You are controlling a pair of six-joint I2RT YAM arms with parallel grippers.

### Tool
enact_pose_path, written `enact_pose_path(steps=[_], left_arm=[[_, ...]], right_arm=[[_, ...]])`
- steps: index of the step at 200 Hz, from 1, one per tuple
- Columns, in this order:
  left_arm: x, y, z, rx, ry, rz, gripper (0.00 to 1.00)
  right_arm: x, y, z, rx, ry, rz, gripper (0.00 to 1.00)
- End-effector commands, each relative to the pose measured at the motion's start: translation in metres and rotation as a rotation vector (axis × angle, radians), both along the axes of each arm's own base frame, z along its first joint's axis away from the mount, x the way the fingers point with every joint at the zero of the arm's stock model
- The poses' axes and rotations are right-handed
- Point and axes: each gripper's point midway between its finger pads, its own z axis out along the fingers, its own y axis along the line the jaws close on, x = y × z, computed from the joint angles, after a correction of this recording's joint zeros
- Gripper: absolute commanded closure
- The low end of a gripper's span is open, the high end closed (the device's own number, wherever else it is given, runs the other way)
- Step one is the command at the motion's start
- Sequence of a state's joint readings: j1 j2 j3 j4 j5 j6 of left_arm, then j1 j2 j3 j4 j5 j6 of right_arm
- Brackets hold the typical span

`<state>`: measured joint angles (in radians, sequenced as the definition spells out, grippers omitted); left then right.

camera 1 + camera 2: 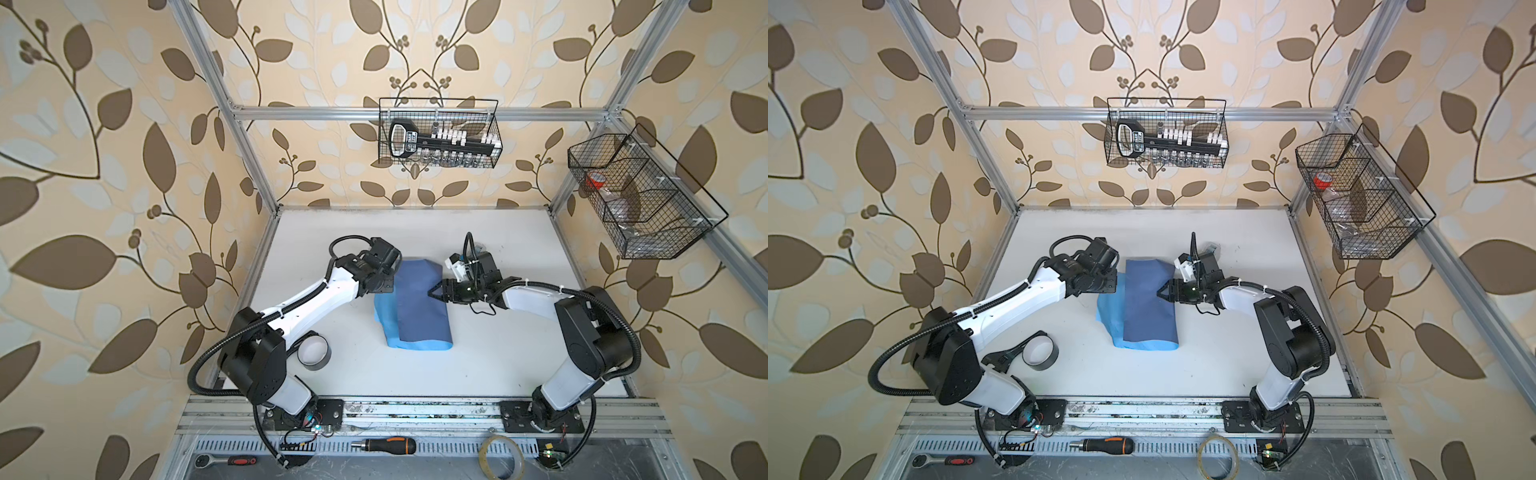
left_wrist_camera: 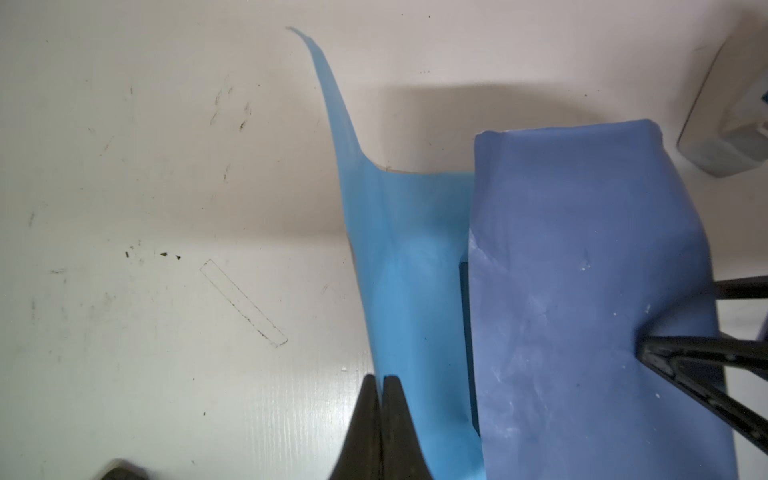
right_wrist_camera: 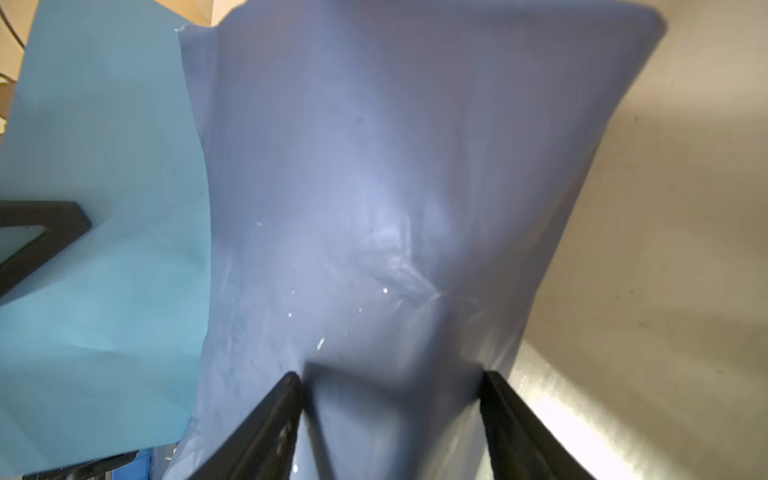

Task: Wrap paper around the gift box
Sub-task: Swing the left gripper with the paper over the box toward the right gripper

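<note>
The paper (image 1: 415,307) (image 1: 1148,307) lies folded mid-table, its dusky blue face draped over a raised shape and its light-blue face spread to the left. The gift box is almost wholly hidden under it; only a dark strip (image 2: 469,374) shows under the flap's edge. My left gripper (image 2: 380,378) (image 1: 384,287) is shut on the paper's light-blue left edge. My right gripper (image 3: 390,374) (image 1: 430,292) (image 1: 1158,294) stands open at the right side. Its fingertips (image 2: 648,349) press the dusky flap (image 3: 374,166) onto the covered shape.
A dark tape roll (image 1: 313,353) (image 1: 1040,352) lies near the left arm's base. Wire baskets (image 1: 440,133) (image 1: 640,199) hang on the walls. A screwdriver (image 1: 386,445) and a clear tape ring (image 1: 500,457) lie on the front rail.
</note>
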<state>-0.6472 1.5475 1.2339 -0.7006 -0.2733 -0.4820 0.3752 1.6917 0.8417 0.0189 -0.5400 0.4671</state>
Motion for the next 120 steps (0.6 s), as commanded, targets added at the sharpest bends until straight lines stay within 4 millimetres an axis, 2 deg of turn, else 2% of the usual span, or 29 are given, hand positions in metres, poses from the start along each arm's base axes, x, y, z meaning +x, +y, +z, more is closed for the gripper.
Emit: enact_pose_path(steps=[1,57,89,120], left_arm=[[-0.001,0.009,0.01,0.149,-0.02,0.025,1.0],[-0.002,-0.018,0.012,0.314,0.003,-0.047,1.0],[-0.002,-0.036,0.013,0.357,0.0,-0.084,1.0],[-0.002,-0.044,0.011,0.381,0.008,-0.098,1.0]], right_arm=[[-0.032,-0.034,-0.065,-0.232,0.171,-0.046,0.33],[-0.033,-0.033,-0.066,-0.235,0.175,-0.042,0.33],[-0.033,-0.033,-0.066,-0.238,0.175,-0.044,0.33],[-0.034,-0.033,-0.067,-0.238,0.177,-0.043,0.33]])
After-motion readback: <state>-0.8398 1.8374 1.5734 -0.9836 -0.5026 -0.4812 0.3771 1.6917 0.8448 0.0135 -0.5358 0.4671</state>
